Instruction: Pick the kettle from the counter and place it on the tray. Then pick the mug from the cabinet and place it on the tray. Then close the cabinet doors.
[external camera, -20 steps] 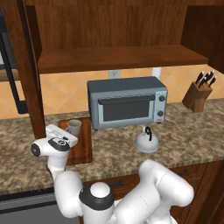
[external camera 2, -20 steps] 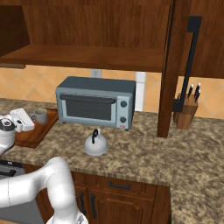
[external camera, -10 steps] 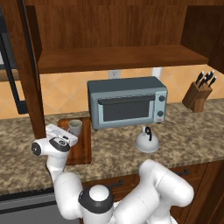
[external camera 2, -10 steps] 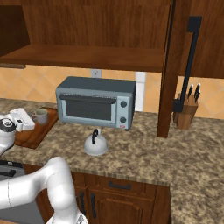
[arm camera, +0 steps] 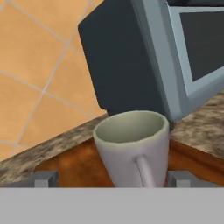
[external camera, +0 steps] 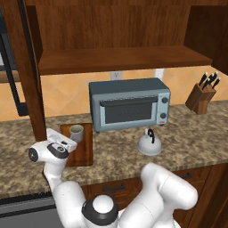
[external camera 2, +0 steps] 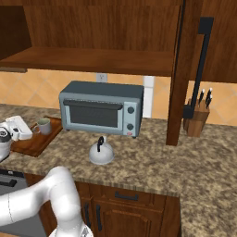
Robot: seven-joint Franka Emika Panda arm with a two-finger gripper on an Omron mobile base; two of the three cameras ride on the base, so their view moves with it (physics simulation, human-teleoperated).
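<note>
Releasing mug (arm camera: 133,146) upright on tray (external camera: 84,153), pincer (arm camera: 113,179) spread either side: retract straight back, clear of handle; kettle (external camera: 149,142) awaits on surface (external camera: 187,133).

The arm (external camera: 151,196) is built of fat, glossy white segments with rounded, tube-like shells, and each joint is marked by a dark grey to black ring or round cap (one cap on the nearest joint has a pale disc at its centre). Near the wrist (external camera: 44,152) a circular black end cap with a lighter grey middle closes a short white cylinder, and the white boxy hand (external camera: 60,140) carries small dark insets. From the hand view, the two fingers (arm camera: 43,179) end in small, square, grey tips.
</note>
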